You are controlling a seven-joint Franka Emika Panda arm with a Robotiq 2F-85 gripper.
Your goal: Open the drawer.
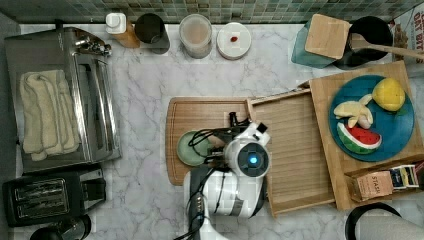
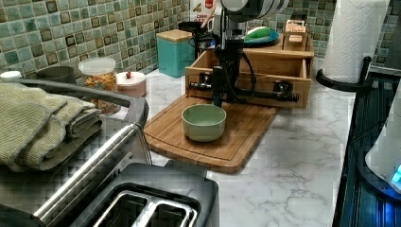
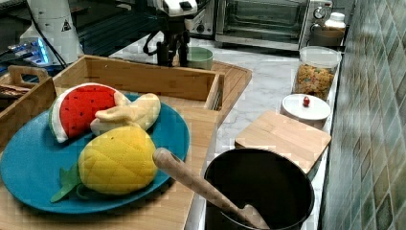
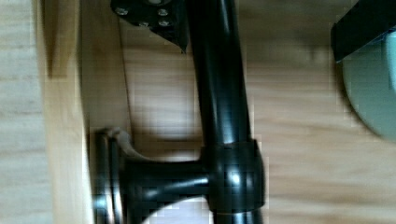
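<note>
Although the drawer (image 1: 295, 145) already stands well out of the wooden box (image 1: 372, 165) that carries the blue plate (image 1: 400, 130), the arm is at its front, with the fingers (image 2: 218, 94) down at the black bar handle (image 2: 265, 94). Seen from the left view, the handle runs level across the drawer's front face, and the fingers come down on it from above, toward the left view's left end of the bar, close to one of its mounting posts. The wrist view shows the bar (image 4: 219, 84) and that post (image 4: 163, 179) passing between the two dark finger parts at the edges; they are standing open around the bar, not clamped on it. The drawer's long axis of travel lies across the top view, out of the box toward the top view's left, over the cutting board (image 1: 200, 110). So any further pull would have to run straight away from the box, square to the bar. A green bowl (image 2: 204, 122) sits on the board just in front of the handle, right in that path, and looks likely to be bumped if the drawer front comes much further. By my reading, the opening is mostly done.
</note>
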